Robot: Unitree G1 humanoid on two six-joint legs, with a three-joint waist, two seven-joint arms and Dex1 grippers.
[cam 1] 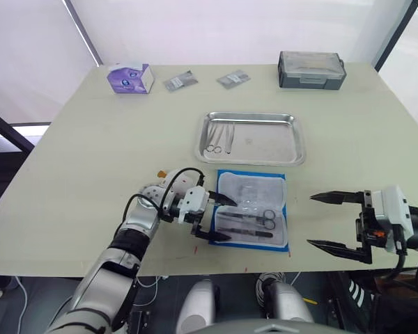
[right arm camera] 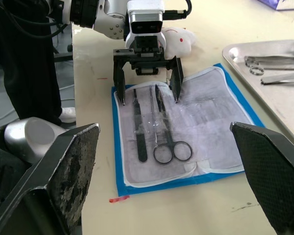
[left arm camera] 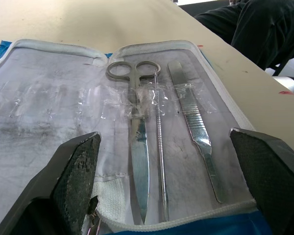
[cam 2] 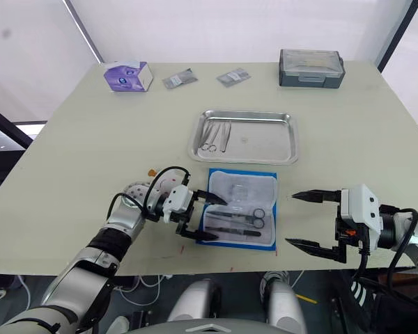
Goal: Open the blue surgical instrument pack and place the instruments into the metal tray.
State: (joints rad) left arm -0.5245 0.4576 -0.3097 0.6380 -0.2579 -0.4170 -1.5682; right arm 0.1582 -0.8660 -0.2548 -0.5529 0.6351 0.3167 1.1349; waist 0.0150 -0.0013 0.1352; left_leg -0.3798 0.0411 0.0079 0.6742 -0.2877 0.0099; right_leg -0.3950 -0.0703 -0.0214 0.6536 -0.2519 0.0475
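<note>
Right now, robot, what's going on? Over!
Left gripper open over the opened blue pack. Right gripper open, off to the side. Three instruments left; some in tray. Nothing blocking.

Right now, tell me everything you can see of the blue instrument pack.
The blue surgical instrument pack lies opened flat on the table's near edge, just in front of the metal tray. Its bright blue fabric frames a grey-white lining with clear plastic retaining strips. Three silver instruments remain on its near half: ring-handled scissors, a thin probe and a flat scalpel-like handle. The far half looks empty. The left gripper hovers open at its left edge, straddling the instruments' tips.
</note>
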